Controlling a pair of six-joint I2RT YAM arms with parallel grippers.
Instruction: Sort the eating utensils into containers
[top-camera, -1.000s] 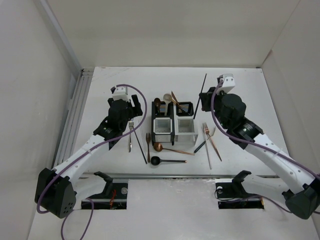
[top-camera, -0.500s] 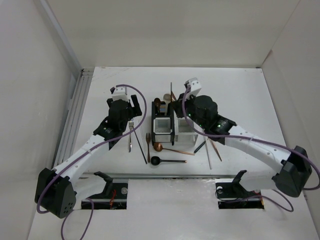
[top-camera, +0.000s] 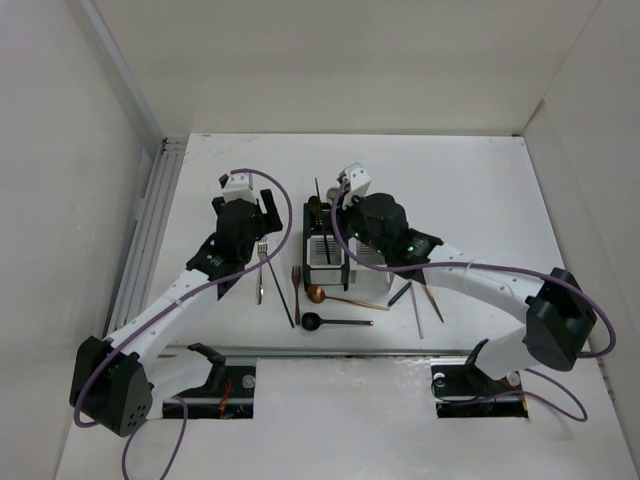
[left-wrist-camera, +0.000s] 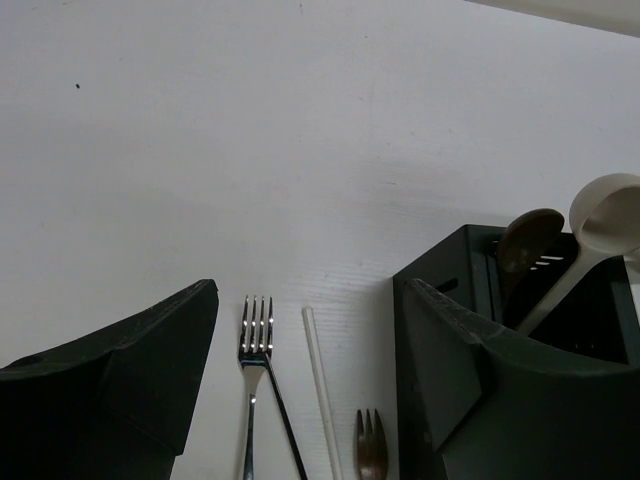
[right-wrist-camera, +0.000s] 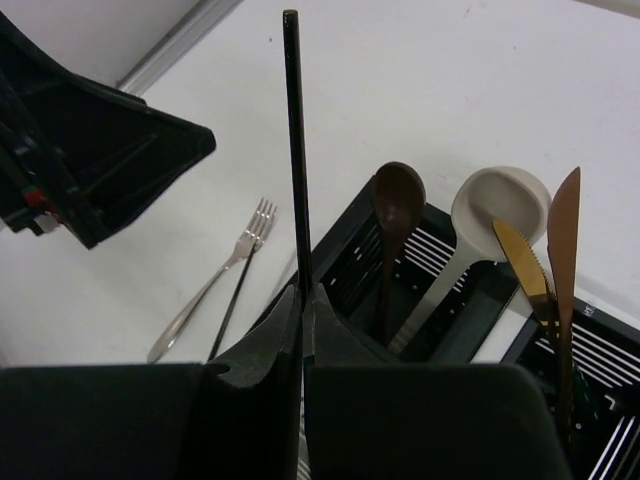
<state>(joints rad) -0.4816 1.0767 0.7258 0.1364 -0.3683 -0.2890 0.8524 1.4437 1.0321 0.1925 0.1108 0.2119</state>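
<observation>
My right gripper (right-wrist-camera: 303, 295) is shut on a black chopstick (right-wrist-camera: 293, 150) that stands upright over the left side of the containers (top-camera: 345, 268). The rear left black compartment (right-wrist-camera: 350, 235) holds a brown spoon (right-wrist-camera: 397, 195) and a white spoon (right-wrist-camera: 500, 205). A gold knife (right-wrist-camera: 520, 260) and a copper knife (right-wrist-camera: 563, 230) stand in the compartment to its right. My left gripper (left-wrist-camera: 308, 290) hangs open above a silver fork (left-wrist-camera: 256, 330), a white chopstick (left-wrist-camera: 320, 390), another black chopstick (left-wrist-camera: 285, 430) and a brown fork (left-wrist-camera: 370, 450) on the table.
In front of the containers lie a copper spoon (top-camera: 340, 297) and a black spoon (top-camera: 335, 321). A fork, a white chopstick and a dark utensil (top-camera: 400, 292) lie to the right, partly under my right arm. A rail (top-camera: 150, 215) runs along the table's left edge.
My right arm has swung left from the table's right rear with the black chopstick, which now stands over the left containers. The left arm has not moved.
</observation>
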